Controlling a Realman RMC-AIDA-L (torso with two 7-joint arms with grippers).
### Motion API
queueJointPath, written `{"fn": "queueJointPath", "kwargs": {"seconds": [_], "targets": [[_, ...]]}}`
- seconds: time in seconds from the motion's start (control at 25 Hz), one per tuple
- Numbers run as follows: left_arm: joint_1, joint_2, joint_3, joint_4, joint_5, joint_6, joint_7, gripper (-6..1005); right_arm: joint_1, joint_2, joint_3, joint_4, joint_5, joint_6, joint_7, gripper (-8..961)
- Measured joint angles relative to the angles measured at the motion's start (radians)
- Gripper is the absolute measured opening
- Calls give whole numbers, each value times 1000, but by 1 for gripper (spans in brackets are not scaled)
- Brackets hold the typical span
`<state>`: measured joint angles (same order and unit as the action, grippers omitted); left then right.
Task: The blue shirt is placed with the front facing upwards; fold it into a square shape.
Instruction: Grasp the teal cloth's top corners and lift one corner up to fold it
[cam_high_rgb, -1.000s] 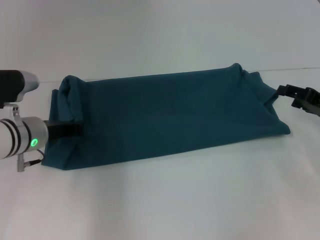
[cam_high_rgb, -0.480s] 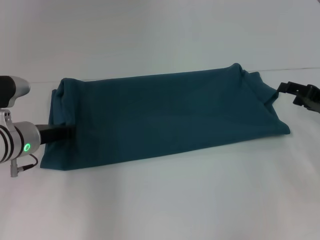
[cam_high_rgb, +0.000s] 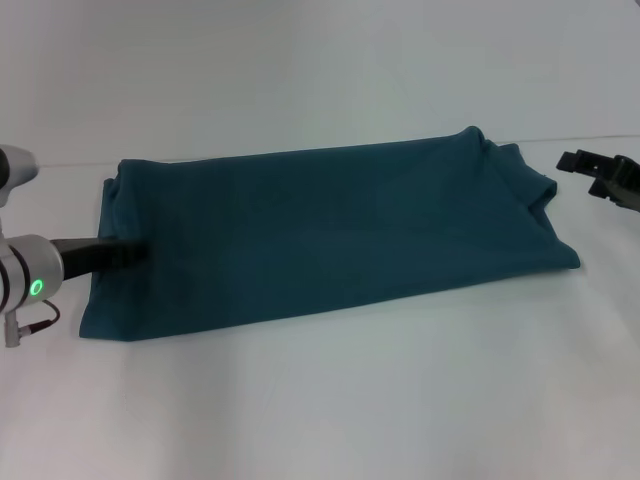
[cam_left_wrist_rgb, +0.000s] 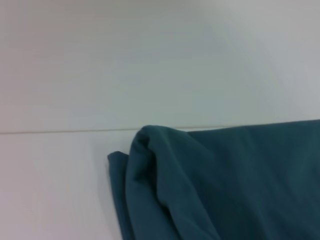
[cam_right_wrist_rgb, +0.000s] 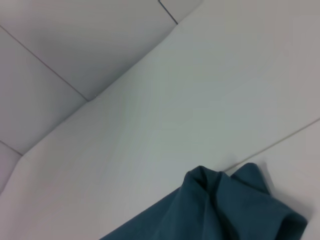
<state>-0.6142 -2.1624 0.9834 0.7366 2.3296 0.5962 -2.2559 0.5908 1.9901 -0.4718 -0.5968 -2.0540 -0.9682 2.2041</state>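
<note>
At opposite ends of the long dark teal-blue cotton shirt (cam_high_rgb: 320, 235), left gripper (cam_high_rgb: 130, 252) and right gripper (cam_high_rgb: 580, 162), finger states I cannot tell, should each pinch both layers evenly before folding it across

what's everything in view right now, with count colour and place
blue shirt: one, dark teal-blue, folded into a long band lying flat across the middle of the table, plain side up
table: one, white, under the shirt
left hand: one, black on a silver arm, at the shirt's left end, on the cloth
right hand: one, black, just off the shirt's right end, clear of the cloth
</note>
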Motion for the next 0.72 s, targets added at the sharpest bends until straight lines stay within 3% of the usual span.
{"fn": "queueJointPath", "kwargs": {"seconds": [0.16,0.36,0.6,0.72], "targets": [[27,-1,-7,36,0,-6,-12,389,10,-1,-2,0,-1,14,7,808],[42,6,-22,40,13,-10,-59,635,17,-5,-4,0,-3,24,14,808],[26,17,-55,8,80,-7,-114,751,19,-5,-5,0,-3,30,25,808],[13,24,-60,-13,81,-3,-123,747,23,-5,-5,0,-4,35,25,808]]}}
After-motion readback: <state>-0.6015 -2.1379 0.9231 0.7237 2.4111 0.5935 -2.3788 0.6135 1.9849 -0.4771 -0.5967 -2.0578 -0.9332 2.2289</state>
